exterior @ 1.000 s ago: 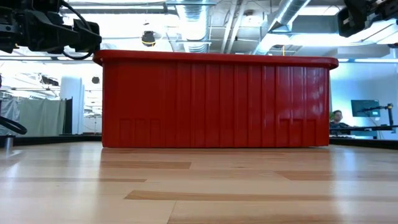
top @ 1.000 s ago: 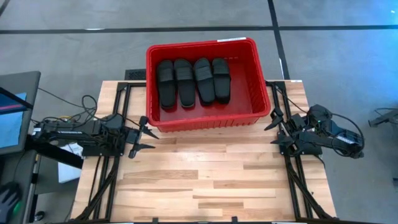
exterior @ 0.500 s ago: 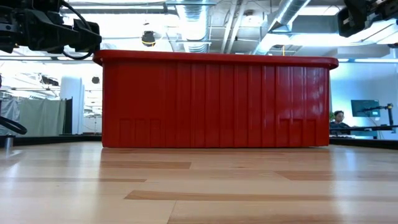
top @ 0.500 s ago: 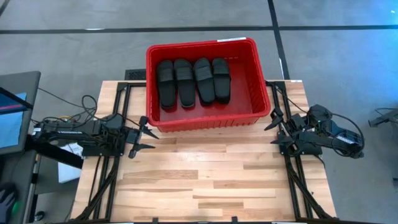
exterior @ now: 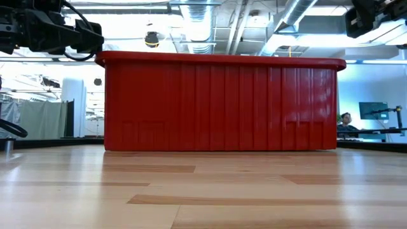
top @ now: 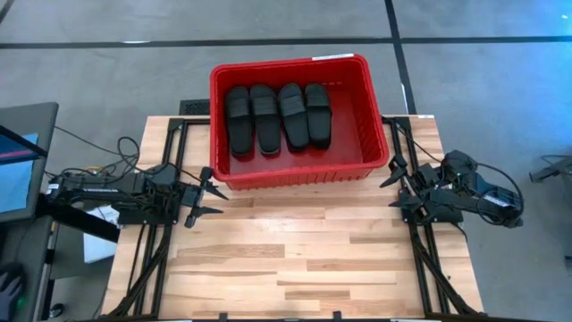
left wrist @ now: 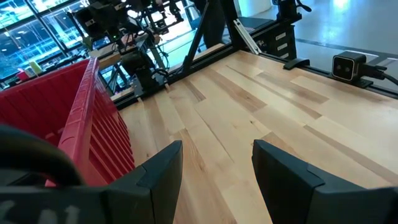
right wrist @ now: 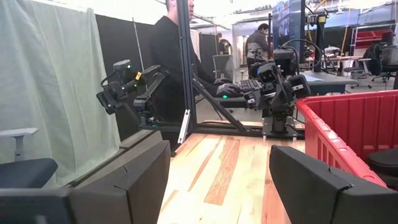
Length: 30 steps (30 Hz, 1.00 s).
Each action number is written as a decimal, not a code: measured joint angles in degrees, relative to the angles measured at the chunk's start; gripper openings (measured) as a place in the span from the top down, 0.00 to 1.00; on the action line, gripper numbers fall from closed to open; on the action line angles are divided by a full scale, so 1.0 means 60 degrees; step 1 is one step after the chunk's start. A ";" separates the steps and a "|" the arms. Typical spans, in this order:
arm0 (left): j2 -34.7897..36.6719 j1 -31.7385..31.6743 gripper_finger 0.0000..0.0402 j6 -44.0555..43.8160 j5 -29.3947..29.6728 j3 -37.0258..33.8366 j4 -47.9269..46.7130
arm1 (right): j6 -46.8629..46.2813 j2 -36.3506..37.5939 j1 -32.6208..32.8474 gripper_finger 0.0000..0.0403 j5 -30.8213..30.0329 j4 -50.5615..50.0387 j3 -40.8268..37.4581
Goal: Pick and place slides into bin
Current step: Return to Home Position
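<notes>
Slides (top: 265, 116), black and rubbery, side by side in ribbed red bin (top: 295, 175); left claw (top: 209, 192), right claw (top: 391, 185) wide.

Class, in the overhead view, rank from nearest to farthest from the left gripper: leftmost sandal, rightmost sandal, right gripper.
From the left gripper at the table edge:
1. Leftmost sandal, left in the bin.
2. Rightmost sandal, mid-bin.
3. Right gripper, opposite edge.

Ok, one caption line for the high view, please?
Four black slides lie side by side in the red bin; left gripper and right gripper wait open beside it.
</notes>
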State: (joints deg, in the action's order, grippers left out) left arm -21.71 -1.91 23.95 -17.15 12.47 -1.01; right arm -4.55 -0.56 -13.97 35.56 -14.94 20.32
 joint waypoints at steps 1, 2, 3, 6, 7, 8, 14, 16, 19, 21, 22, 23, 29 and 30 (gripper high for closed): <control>0.0000 0.0000 0.54 0.0021 0.0000 0.0000 -0.0008 | 0.0002 0.0000 -0.0001 0.35 -0.0002 -0.0001 0.0000; 0.0000 0.0000 0.54 0.0019 0.0000 0.0000 -0.0008 | 0.0000 0.0000 0.0000 0.35 -0.0002 -0.0001 0.0000; 0.0000 0.0001 0.54 0.0012 0.0000 0.0000 -0.0008 | 0.0000 0.0000 0.0001 0.35 0.0001 0.0000 0.0000; 0.0000 0.0000 0.54 -0.0062 0.0000 0.0004 0.0007 | -0.0002 0.0000 0.0001 0.35 -0.0002 0.0000 0.0000; 0.0000 0.0000 0.54 -0.0062 0.0000 0.0004 0.0007 | -0.0001 0.0000 -0.0001 0.35 -0.0002 0.0000 0.0000; 0.0000 0.0004 0.54 -0.0059 0.0000 0.0004 0.0007 | 0.0002 0.0000 -0.0002 0.35 -0.0002 -0.0003 0.0000; 0.0000 0.0000 0.54 0.0014 0.0000 0.0004 -0.0008 | -0.0002 0.0000 0.0000 0.35 -0.0002 0.0000 0.0000; 0.0000 0.0004 0.54 0.0014 0.0000 0.0004 -0.0008 | 0.0000 0.0000 -0.0002 0.35 -0.0002 0.0000 0.0000; 0.0000 0.0000 0.54 0.0018 0.0000 0.0004 -0.0008 | 0.0002 0.0000 -0.0001 0.35 -0.0002 -0.0004 0.0000; 0.0000 0.0000 0.54 0.0021 0.0000 0.0004 -0.0008 | -0.0002 0.0000 0.0002 0.35 0.0002 0.0000 0.0000; 0.0000 0.0000 0.54 0.0023 0.0000 0.0004 -0.0008 | 0.0002 -0.0001 -0.0001 0.35 -0.0002 0.0000 0.0000; 0.0000 0.0003 0.54 0.0025 0.0000 0.0004 -0.0008 | 0.0001 0.0000 0.0001 0.35 -0.0002 0.0000 0.0000; 0.0000 0.0000 0.54 0.0040 0.0000 0.0004 -0.0008 | 0.0000 -0.0001 0.0001 0.35 -0.0002 -0.0001 0.0000; -0.0003 0.0000 0.54 0.0040 0.0000 0.0004 -0.0008 | -0.0002 0.0000 -0.0002 0.35 -0.0002 0.0000 0.0000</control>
State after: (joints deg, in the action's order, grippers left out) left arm -21.73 -1.91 24.18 -17.15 12.49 -1.06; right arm -4.56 -0.56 -13.98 35.55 -14.94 20.32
